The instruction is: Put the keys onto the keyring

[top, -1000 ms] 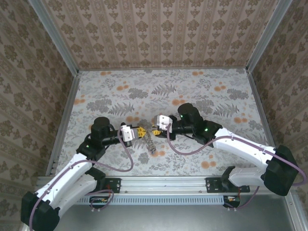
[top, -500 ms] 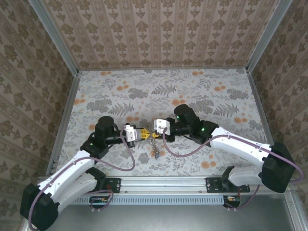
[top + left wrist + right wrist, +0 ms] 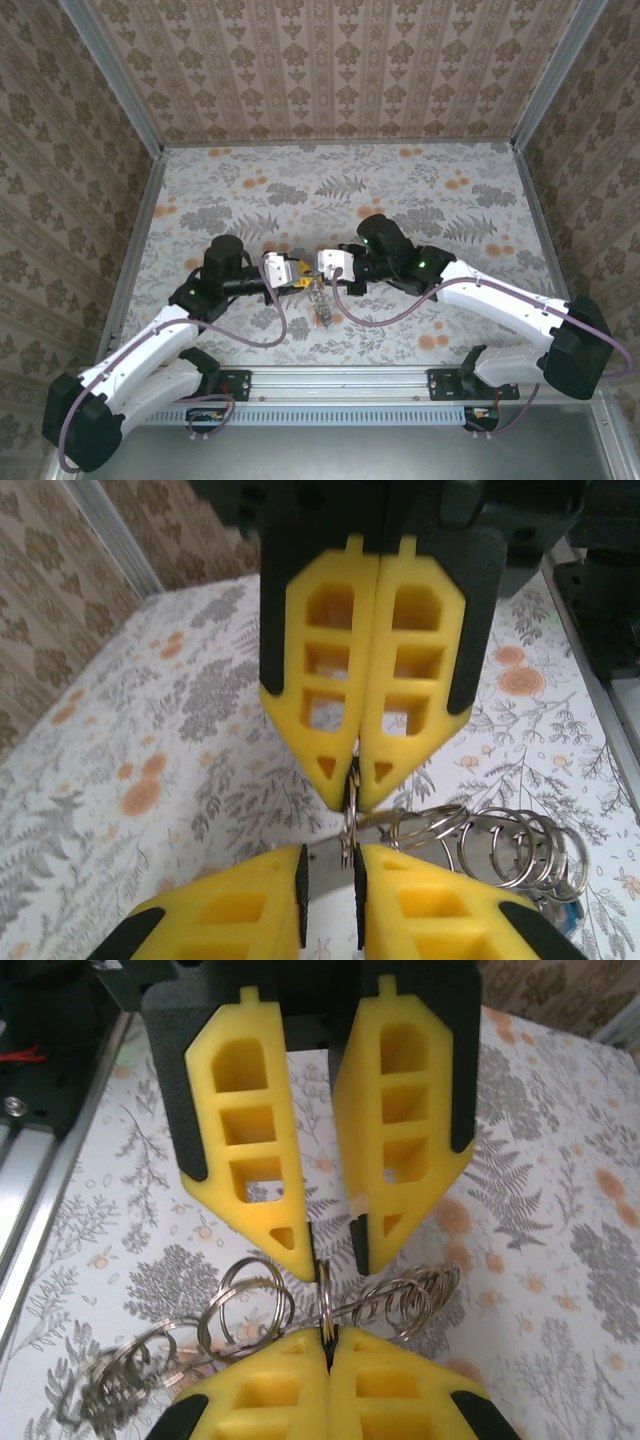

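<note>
The keyring (image 3: 319, 298) is a string of silvery split rings hanging between my two grippers above the flowered table. My right gripper (image 3: 328, 1338) is shut on one upright ring (image 3: 326, 1295), with more rings (image 3: 250, 1300) spread to either side. In the left wrist view the right gripper (image 3: 353, 798) comes down from above, pinching that ring. My left gripper (image 3: 330, 865) faces it tip to tip, jaws a little apart; the ring stands in the gap, clear of the pads (image 3: 301, 895). A blue bit (image 3: 566, 916), perhaps one of the keys, peeks out under the rings (image 3: 500, 835).
Patterned walls with metal corner posts (image 3: 118, 90) enclose the table on three sides. The aluminium rail (image 3: 340, 385) carrying both arm bases runs along the near edge. Purple cables (image 3: 270, 330) loop beside each forearm.
The grippers have come together at the table's middle. The right jaws have shut on a ring; the left jaws, shut before, have parted slightly. The ring string now hangs between them.
</note>
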